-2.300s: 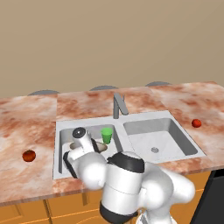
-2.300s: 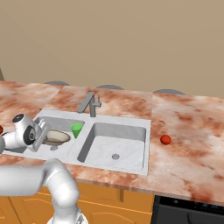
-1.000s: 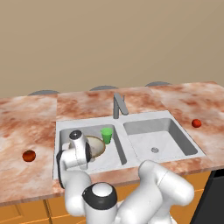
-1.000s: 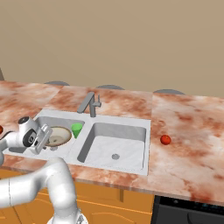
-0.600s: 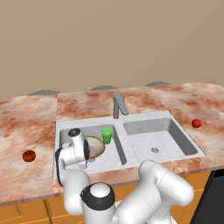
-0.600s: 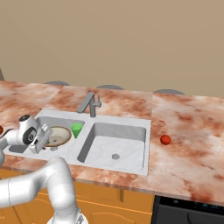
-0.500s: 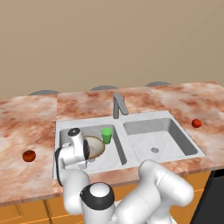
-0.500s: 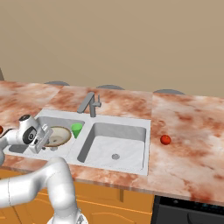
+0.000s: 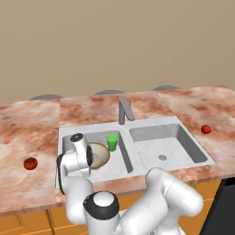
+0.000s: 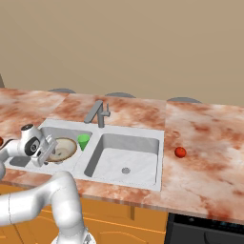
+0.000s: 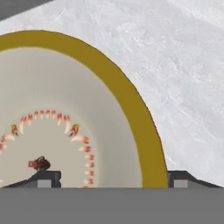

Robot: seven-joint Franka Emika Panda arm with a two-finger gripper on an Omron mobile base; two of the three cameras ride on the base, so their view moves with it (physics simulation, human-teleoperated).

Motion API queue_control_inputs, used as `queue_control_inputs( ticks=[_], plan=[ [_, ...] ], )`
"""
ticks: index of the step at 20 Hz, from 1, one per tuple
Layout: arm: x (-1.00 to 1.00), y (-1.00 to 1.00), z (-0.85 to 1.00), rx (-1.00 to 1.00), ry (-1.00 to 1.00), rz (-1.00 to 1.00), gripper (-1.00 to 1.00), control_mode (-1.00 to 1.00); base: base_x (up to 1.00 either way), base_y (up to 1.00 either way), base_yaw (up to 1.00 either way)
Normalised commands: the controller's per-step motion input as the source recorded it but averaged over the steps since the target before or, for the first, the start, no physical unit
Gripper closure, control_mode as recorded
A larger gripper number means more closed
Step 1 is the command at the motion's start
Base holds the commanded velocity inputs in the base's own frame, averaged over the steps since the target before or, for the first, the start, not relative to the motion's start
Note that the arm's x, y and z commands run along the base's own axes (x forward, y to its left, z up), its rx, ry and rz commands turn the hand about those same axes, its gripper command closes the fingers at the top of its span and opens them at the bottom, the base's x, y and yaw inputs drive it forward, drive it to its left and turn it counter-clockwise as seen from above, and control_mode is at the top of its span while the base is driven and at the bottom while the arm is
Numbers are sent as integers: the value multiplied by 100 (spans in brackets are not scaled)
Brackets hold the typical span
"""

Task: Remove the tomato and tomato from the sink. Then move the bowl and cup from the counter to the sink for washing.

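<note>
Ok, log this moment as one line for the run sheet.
end effector: open over bowl | bowl, cup: left basin of sink | tomatoes: on counter

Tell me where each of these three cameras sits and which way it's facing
Left base view: behind-left, looking forward and down at the pale grey double sink; white arm lower right.
Right base view: behind-right, same sink; arm lower left.
Hand view: close over the shallow tan-rimmed bowl, jaws open, dark fingertips at the bottom.
Both base views share the small green cup.
</note>
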Motion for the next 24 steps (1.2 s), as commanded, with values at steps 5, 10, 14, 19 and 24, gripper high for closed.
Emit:
queue_control_inputs(
  ticks=[5,10,14,19,24],
  plan=[
    [-5,1,17,1,1,0,-100,-100,0,0,0],
    [-9,1,27,2,7,0,-100,-100,0,0,0],
    [-11,-2,31,0,10,0,-100,-100,0,0,0],
    [-18,-12,35,0,10,0,-100,-100,0,0,0],
    [-21,-17,36,0,13,0,-100,-100,0,0,0]
  ],
)
